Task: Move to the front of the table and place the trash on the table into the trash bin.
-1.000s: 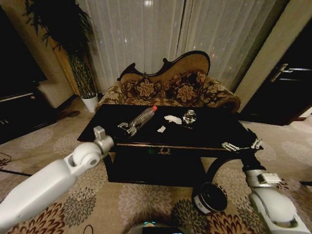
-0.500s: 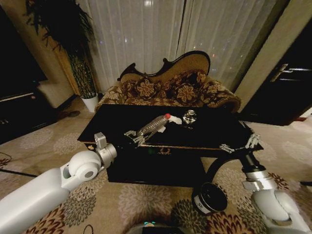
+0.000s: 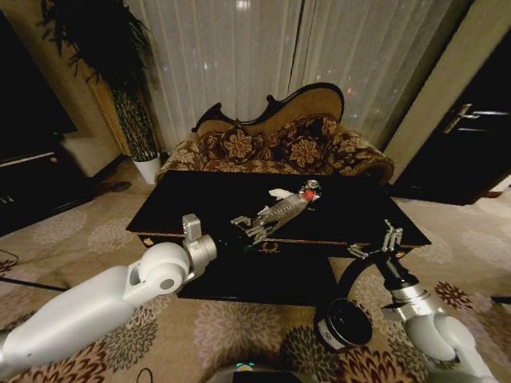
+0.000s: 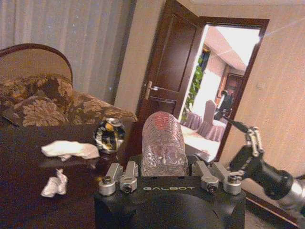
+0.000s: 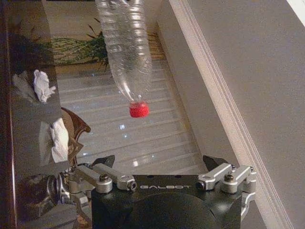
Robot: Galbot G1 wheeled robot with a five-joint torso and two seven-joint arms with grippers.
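Bottle (image 3: 283,211) w/ red cap is clamped in left pincer (image 3: 246,227), held above desk (image 3: 192,209) mid-frame. Not binned yet. Paper wads (image 4: 69,149) + shiny round item (image 4: 109,135) sit on desk, upper centre. Bin (image 3: 345,323) on floor, lower right. Right pincer (image 3: 374,242) spread open, empty, at desk's right front edge.
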